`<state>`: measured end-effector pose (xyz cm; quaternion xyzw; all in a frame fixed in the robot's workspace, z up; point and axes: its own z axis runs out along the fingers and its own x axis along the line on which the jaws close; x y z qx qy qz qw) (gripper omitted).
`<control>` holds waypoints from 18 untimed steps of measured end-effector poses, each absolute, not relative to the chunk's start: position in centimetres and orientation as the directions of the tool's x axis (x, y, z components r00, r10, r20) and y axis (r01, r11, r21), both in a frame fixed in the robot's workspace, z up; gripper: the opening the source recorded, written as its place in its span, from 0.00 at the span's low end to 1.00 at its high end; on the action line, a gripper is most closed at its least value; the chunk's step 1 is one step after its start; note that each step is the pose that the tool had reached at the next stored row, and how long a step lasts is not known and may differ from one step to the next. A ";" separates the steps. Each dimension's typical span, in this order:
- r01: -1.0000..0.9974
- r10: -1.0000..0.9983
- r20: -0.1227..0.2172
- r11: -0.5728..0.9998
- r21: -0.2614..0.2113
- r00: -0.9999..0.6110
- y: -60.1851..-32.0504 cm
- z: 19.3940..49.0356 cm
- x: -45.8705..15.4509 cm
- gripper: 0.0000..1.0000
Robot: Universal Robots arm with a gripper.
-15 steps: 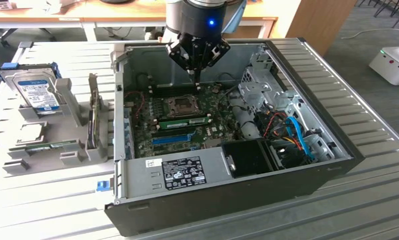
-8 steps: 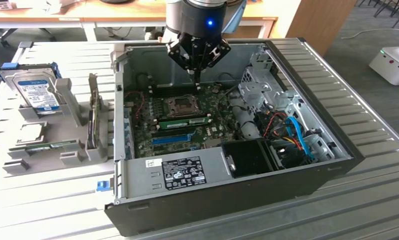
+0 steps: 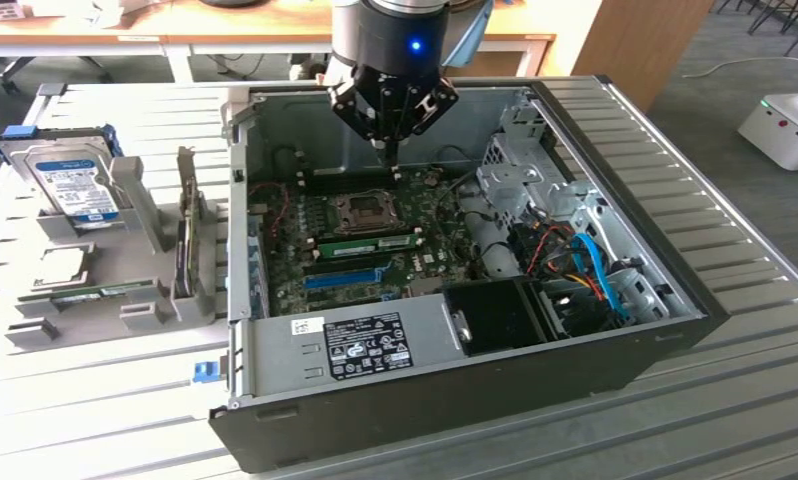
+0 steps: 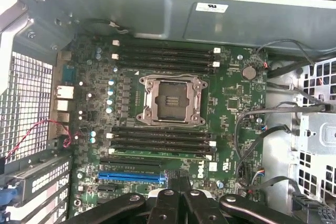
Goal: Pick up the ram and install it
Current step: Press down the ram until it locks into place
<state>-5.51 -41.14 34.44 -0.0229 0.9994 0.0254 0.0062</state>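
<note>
Two green ram sticks show. One is seated in a slot [image 3: 370,243] of the motherboard, just below the CPU socket, and appears as a green strip [image 4: 157,155] in the wrist view. The other stands on its long edge in the grey holder [image 3: 102,292] outside the case, at the exterior view's left. My gripper [image 3: 392,152] hangs inside the open computer case, raised above the board. It is shut, with nothing between its black fingers [image 4: 181,184]. It touches neither stick.
The CPU socket [image 4: 170,99] is bare. A silver hard drive [image 3: 76,180] with a blue label stands in the holder. Blue and orange cables [image 3: 589,268], a metal drive cage [image 3: 519,165] and a black fan shroud [image 3: 506,312] crowd the case's right side. The case walls [image 3: 246,200] ring the board.
</note>
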 end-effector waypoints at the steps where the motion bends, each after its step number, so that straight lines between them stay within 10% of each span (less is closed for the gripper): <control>1: -0.044 -0.044 -0.014 0.998 0.050 -0.999 -41.1 34.4 -5.5 0.11; 18: 0.022 0.023 -0.014 0.998 0.050 -1.000 -41.1 34.4 -5.6 0.11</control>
